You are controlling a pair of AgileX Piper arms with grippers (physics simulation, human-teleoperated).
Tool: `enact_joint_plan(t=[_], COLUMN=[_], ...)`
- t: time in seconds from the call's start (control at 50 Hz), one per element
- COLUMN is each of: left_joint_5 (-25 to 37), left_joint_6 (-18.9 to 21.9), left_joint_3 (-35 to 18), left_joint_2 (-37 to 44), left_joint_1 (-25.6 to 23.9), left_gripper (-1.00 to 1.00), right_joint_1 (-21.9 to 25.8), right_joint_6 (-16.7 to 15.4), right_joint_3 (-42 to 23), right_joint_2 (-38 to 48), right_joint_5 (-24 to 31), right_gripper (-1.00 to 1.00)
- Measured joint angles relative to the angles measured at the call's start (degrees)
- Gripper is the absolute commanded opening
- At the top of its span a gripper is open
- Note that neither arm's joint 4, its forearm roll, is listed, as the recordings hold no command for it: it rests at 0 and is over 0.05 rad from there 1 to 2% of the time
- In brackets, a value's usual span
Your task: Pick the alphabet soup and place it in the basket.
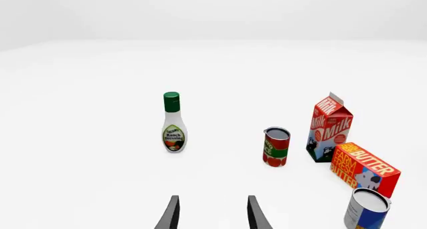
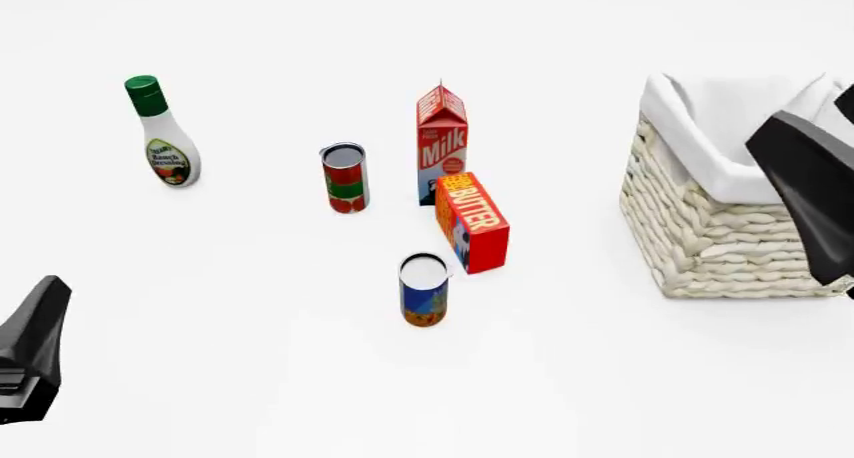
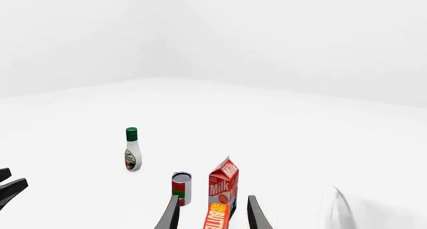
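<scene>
The alphabet soup (image 2: pixel 423 290), a small can with a silver top and a blue label going orange at the bottom, stands upright in the middle of the table, just in front of the butter box. In the left wrist view the alphabet soup (image 1: pixel 366 209) sits off to one side of my open left gripper (image 1: pixel 213 216), well apart from it. The cream wicker basket (image 2: pixel 727 238) with its white lining stands at the right. My right gripper (image 3: pixel 212 219) is open and empty, held high by the basket; the soup is hidden in its view.
A red-and-green can (image 2: pixel 344 178), a milk carton (image 2: pixel 442 143) and a butter box (image 2: pixel 473 221) stand close behind the soup. A ranch dressing bottle (image 2: pixel 163 134) stands at the far left. The left arm (image 2: pixel 30 353) is at the near left, the right arm (image 2: pixel 807 188) over the basket's side.
</scene>
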Motion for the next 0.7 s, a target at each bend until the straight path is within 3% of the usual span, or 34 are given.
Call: enact_joint_plan(t=[0.7], left_joint_5=[0.0], left_joint_6=[0.0], left_joint_3=[0.0], left_joint_2=[0.0], left_joint_1=[0.0], left_gripper=[1.00], right_joint_1=[8.1], right_joint_6=[-0.6], right_joint_3=[-1.4], right_joint_2=[22.0], right_joint_5=[-17.3], right_gripper=[1.00])
